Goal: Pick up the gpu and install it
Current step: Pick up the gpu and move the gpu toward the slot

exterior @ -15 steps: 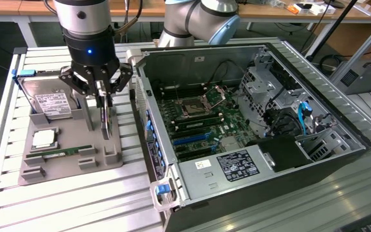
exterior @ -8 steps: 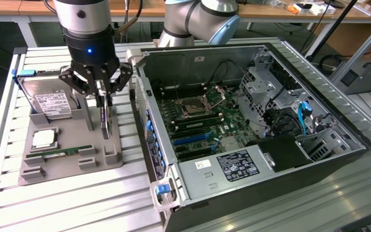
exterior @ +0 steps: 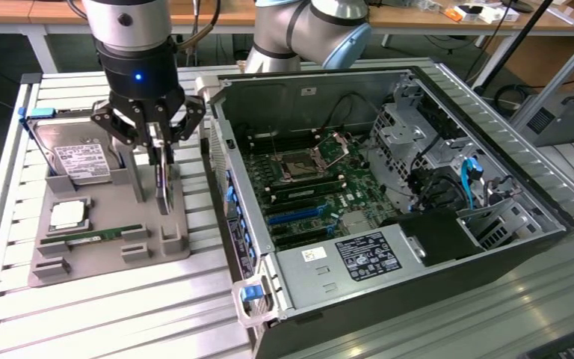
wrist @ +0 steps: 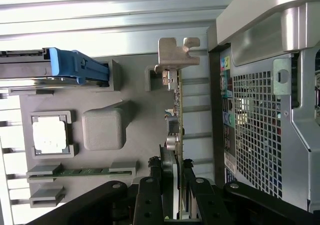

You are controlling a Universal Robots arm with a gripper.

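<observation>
The gpu (exterior: 164,191) is held on edge above the grey holder tray (exterior: 107,258), at the exterior view's left of the open computer case (exterior: 486,247). My gripper (exterior: 158,153) hangs straight above it, its black fingers down on either side of the card's upper edge and closed against it. In the wrist view the gpu (wrist: 176,110) runs edge-on away from my gripper (wrist: 171,174), ending in its silver metal bracket (wrist: 176,55). The card's lower edge is clear of the tray.
The tray holds a hard drive (exterior: 80,161), a processor (exterior: 68,215) and a green memory stick (exterior: 98,235). The case lies open with its motherboard (exterior: 307,187) and blue expansion slots (exterior: 292,217) exposed. Its perforated rear wall (wrist: 255,130) stands close beside the card.
</observation>
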